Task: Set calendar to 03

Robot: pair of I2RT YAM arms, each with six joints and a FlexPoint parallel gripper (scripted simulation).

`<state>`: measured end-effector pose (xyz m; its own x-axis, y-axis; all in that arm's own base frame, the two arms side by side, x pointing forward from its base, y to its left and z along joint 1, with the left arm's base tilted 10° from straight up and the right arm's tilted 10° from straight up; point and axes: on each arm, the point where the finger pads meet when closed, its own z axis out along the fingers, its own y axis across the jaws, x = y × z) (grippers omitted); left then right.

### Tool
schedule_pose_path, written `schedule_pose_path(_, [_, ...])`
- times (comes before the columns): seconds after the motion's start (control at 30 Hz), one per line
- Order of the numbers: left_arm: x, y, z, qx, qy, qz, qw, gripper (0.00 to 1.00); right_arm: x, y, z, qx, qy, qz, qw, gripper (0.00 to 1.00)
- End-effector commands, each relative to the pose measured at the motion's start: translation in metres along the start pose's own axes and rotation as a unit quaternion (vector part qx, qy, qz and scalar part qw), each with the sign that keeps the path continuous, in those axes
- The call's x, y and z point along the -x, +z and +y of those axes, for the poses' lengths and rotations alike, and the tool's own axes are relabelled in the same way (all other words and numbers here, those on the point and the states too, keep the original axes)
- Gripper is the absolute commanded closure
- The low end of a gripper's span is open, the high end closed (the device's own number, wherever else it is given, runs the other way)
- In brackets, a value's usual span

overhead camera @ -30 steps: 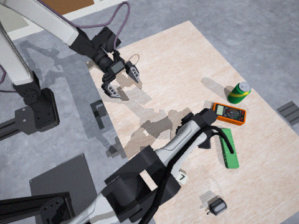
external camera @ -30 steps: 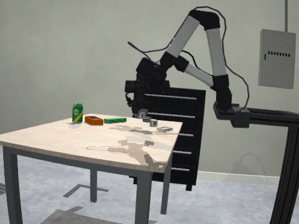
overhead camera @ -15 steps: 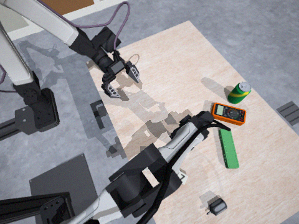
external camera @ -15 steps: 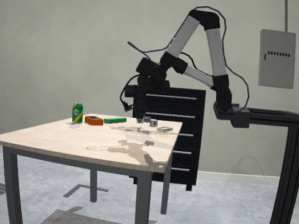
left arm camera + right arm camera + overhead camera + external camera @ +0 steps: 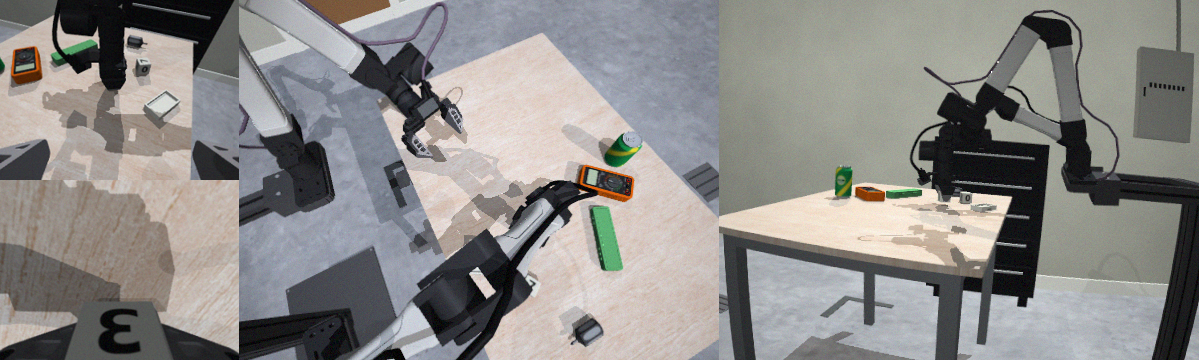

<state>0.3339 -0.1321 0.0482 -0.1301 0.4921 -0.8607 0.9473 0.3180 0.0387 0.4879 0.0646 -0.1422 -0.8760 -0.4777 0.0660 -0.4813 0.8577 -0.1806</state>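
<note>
Right gripper [image 5: 946, 196] [image 5: 114, 85], clamped on the cube marked 3 [image 5: 116, 334], is apparently mid-reorientation; next, lower it steadily

Tray [image 5: 151, 112] near cube [image 5: 143, 67] [image 5: 966, 198]; multimeter [image 5: 606, 183] [image 5: 870, 193] [image 5: 26, 65] beside can [image 5: 623, 149] [image 5: 843, 181].

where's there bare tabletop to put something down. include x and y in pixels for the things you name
Likely roomiest: the stretch between the left gripper [image 5: 443, 142] and the green can [image 5: 623, 149] [image 5: 843, 181]. Crowded: around the can, orange multimeter [image 5: 606, 183] [image 5: 870, 193] [image 5: 26, 64] and green block [image 5: 606, 238] [image 5: 904, 193] [image 5: 74, 52].
</note>
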Motion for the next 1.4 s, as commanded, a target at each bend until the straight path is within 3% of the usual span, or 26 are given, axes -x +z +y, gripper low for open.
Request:
schedule_pose_path(0.0, [0.01,-0.003,0.008,0.005,0.015,-0.011,1.0,0.0,0.008,0.0,-0.005,-0.003,-0.009,-0.012,1.0,0.69])
schedule_pose_path(0.47, [0.01,-0.003,0.008,0.005,0.015,-0.011,1.0,0.0,0.014,0.002,-0.009,-0.004,-0.012,-0.014,1.0,0.69])
schedule_pose_path(0.57, [0.01,-0.003,0.008,0.005,0.015,-0.011,1.0,0.0,0.018,-0.017,-0.006,-0.009,-0.01,-0.031,0.999,0.35])
schedule_pose_path(0.6, [0.01,-0.003,0.008,0.005,0.015,-0.011,1.0,0.0,0.016,-0.022,-0.004,-0.008,-0.009,-0.028,1.0,0.34])
schedule_pose_path(0.93, [0.01,-0.003,0.008,0.005,0.015,-0.011,1.0,0.0,0.018,-0.091,-0.007,-0.01,-0.007,-0.034,0.999,0.35])
schedule_pose_path(1.37, [0.01,-0.003,0.008,0.005,0.015,-0.011,1.0,0.0,0.003,-0.083,-0.042,-0.016,-0.028,-0.063,0.998,0.35])
